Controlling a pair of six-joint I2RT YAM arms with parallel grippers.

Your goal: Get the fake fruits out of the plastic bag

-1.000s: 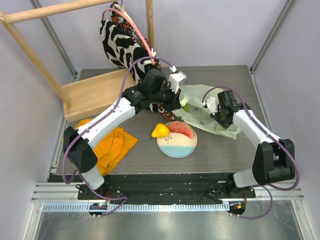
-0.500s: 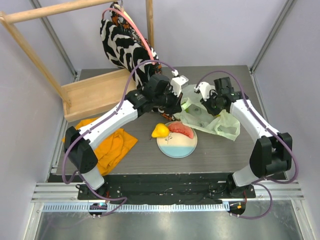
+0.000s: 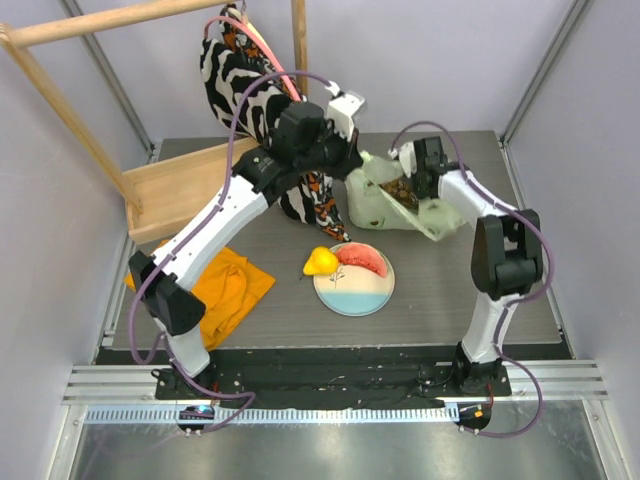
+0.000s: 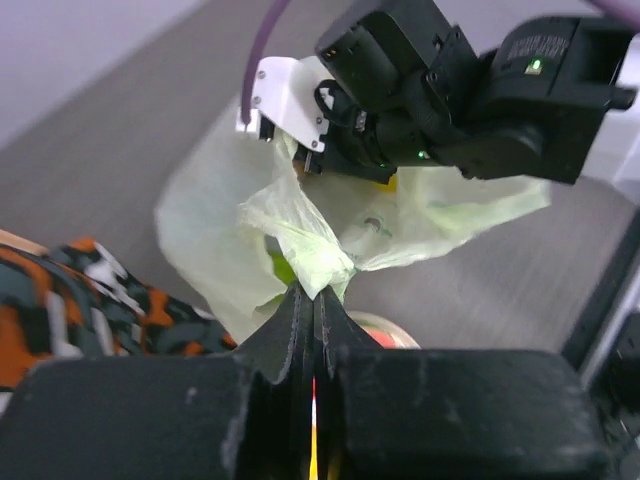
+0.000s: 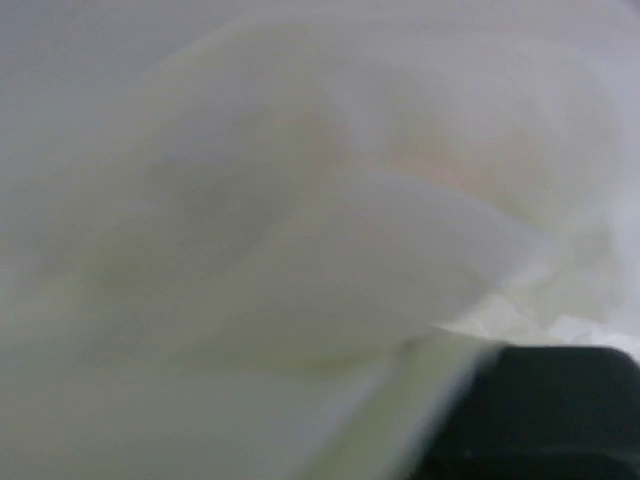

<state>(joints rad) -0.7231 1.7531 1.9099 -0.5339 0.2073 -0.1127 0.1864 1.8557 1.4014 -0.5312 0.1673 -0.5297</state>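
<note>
Orange cloth (image 3: 225, 290) lies well to the left of the plate (image 3: 355, 295). A zebra bag (image 3: 238, 85) hangs up behind the plate, a bit to the left. The yellow pear (image 3: 320, 262) sits on the table right at the plate's left rim. The red watermelon slice (image 3: 363, 258) lies on the back part of the plate. Behind the plate, the left gripper (image 4: 312, 298) has its jaws pressed tight on a pinch of the plastic bag (image 3: 378, 205) and holds that bit up. The pale-green bag is behind the plate, a bit to the right. The right gripper (image 3: 406, 184) is at the bag's mouth, farther right. The bag hides its fingers, but its jaws are a little apart.
</note>
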